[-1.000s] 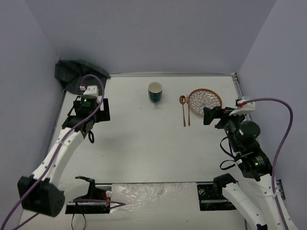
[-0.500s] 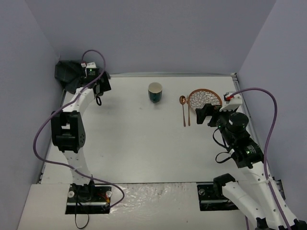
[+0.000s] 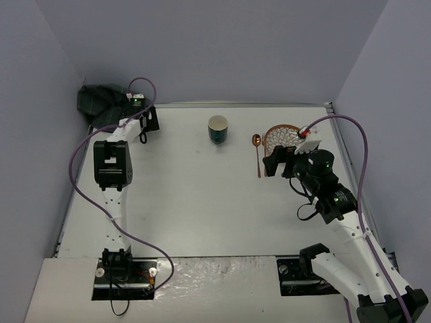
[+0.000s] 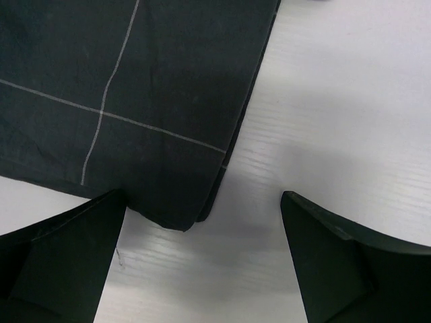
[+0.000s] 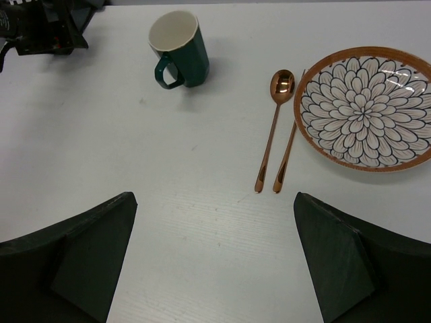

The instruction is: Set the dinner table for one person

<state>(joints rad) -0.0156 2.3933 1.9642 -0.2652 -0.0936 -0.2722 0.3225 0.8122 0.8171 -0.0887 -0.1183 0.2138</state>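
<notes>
No legible text, label, brand, number or sign in any of the three views. One small white tab [image 3: 309, 144], seen from the top camera: too small to tell if it bears print.

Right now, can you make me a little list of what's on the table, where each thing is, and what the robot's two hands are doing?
dinner table: white, everything lies on it
mug: green, white inside, upright, far middle
plate: flower pattern, orange rim, far right
spoon: copper, just left of the plate
second utensil: thin copper, between spoon and plate; kind unclear
placemat: dark, thin grid lines, far left corner
left gripper: open, over the placemat's corner
right gripper: open, holding nothing, near the spoon
</notes>
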